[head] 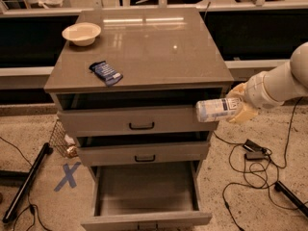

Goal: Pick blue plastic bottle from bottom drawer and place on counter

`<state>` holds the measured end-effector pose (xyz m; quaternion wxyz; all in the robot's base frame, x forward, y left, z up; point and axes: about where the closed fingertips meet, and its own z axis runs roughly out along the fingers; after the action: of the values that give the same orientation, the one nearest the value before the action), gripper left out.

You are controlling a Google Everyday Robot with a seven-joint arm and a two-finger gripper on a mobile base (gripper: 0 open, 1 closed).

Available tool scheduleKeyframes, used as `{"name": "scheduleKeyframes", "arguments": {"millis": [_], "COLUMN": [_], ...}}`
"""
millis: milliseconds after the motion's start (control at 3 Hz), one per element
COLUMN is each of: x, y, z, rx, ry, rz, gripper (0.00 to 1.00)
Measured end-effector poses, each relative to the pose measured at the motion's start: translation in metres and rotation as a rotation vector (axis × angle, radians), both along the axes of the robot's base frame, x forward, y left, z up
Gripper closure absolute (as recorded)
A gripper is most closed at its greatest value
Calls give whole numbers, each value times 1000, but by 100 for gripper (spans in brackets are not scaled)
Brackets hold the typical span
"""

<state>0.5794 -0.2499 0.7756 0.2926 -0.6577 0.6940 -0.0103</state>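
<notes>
The pincer (238,108) clasps the bottle (214,110) sideways at 3 o'clock of the top drawer (139,121), below the desk (159,47) edge, probably kept outboard to clear the overhang. The bottom drawer (144,196) gapes open.
</notes>
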Motion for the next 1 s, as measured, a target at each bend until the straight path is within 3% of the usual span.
{"name": "scheduleKeyframes", "arguments": {"millis": [667,1000], "x": [9,16], "y": [8,18], "z": [28,54], "rx": [-13,-19], "ry": [109,146], "rz": [-63,-35], "gripper": [100,100]}}
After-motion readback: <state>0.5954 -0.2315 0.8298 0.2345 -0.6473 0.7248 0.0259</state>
